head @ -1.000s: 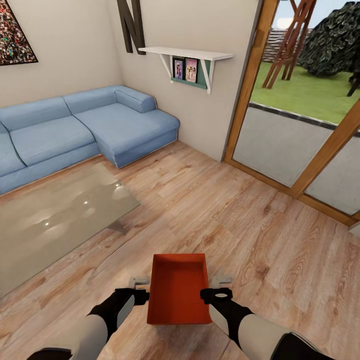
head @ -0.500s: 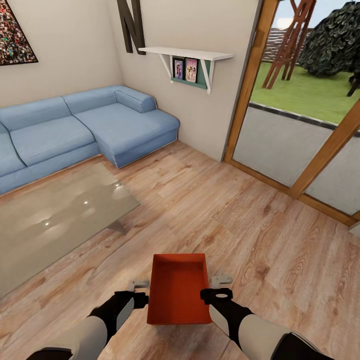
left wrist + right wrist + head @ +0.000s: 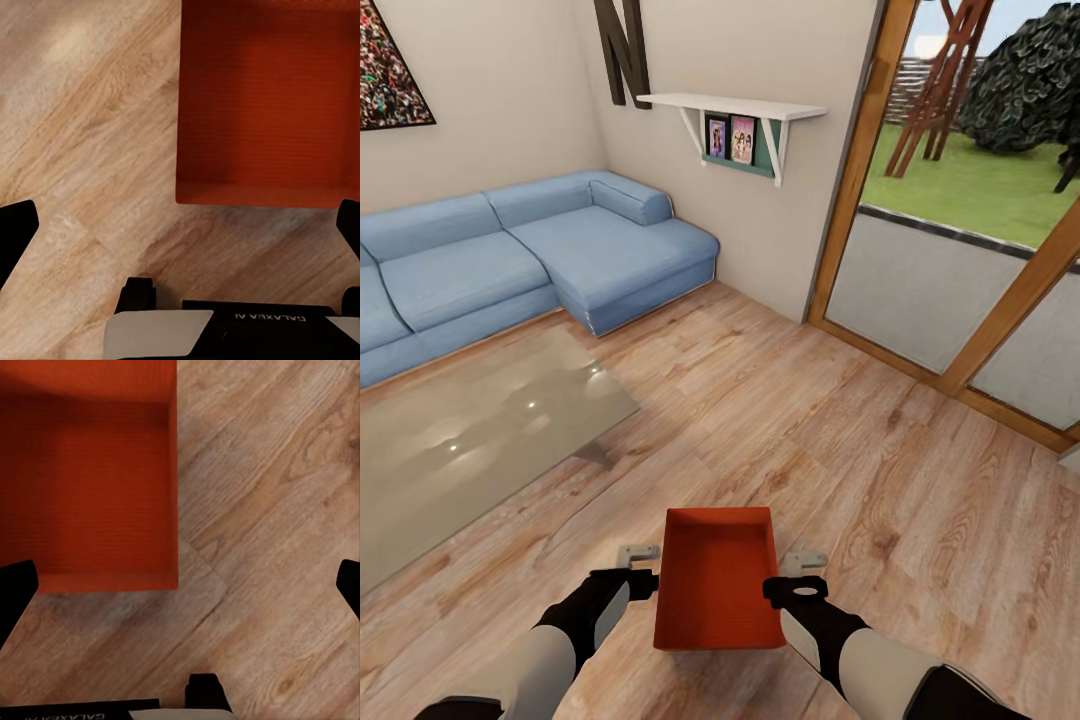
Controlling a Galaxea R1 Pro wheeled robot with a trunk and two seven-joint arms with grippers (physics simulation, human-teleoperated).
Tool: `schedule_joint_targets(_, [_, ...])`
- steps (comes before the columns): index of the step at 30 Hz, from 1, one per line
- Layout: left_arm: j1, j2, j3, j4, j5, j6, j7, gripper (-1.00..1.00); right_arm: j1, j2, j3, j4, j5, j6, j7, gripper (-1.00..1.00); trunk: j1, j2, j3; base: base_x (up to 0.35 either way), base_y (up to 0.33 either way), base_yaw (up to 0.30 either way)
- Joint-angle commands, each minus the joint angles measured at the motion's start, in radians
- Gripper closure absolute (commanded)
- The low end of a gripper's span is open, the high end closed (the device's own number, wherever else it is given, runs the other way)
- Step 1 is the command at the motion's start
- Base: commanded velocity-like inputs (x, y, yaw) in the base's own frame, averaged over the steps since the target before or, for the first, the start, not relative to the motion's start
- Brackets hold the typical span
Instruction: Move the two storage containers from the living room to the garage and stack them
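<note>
One orange-red storage container [image 3: 717,580], open-topped and empty, rests on the light wood plank floor [image 3: 840,440] of the living room, close in front of me. My left gripper [image 3: 639,574] hovers just beside its left wall and my right gripper [image 3: 798,580] just beside its right wall. In the left wrist view the container [image 3: 266,101] lies below, with the black fingertips [image 3: 15,232] spread wide. The right wrist view shows the container [image 3: 90,480] and equally wide fingertips [image 3: 349,581]. Both grippers are open and hold nothing.
A glass coffee table [image 3: 470,430] stands to the left, with a blue corner sofa [image 3: 530,255] behind it. Wood-framed glass doors [image 3: 960,290] line the right side, and a white wall shelf [image 3: 735,108] hangs above. Plank floor stretches ahead of the container.
My left gripper has shifted slightly forward beside the container. The container and the right gripper stay where they were.
</note>
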Motion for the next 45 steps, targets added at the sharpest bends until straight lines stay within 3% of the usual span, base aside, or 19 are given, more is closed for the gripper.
schedule_joint_targets(1, [0.000, 0.000, -0.003, -0.002, 0.008, 0.006, 0.005, -1.00, -0.001, 0.000, 0.009, -0.001, -0.006, 0.004, -0.006, -1.00, 0.004, -0.009, -0.004, 0.000, 0.000, 0.000])
schedule_joint_targets(35, [0.000, 0.002, -0.006, -0.004, 0.008, 0.008, -0.001, -1.00, 0.000, -0.007, 0.010, -0.001, -0.005, -0.025, -0.006, -1.00, 0.135, -0.247, -0.111, 0.000, 0.000, 0.000])
schedule_joint_targets(39, [-0.001, 0.000, -0.006, -0.007, 0.008, 0.007, -0.001, -1.00, -0.001, -0.007, 0.010, -0.001, -0.004, -0.025, -0.005, -1.00, 0.135, -0.247, -0.111, 0.000, 0.000, 0.000])
schedule_joint_targets(45, [0.000, -0.001, -0.005, -0.008, 0.008, 0.007, -0.001, -1.00, -0.001, -0.007, 0.010, -0.001, -0.003, -0.025, -0.005, -1.00, 0.158, -0.289, -0.130, 0.000, 0.000, 0.000])
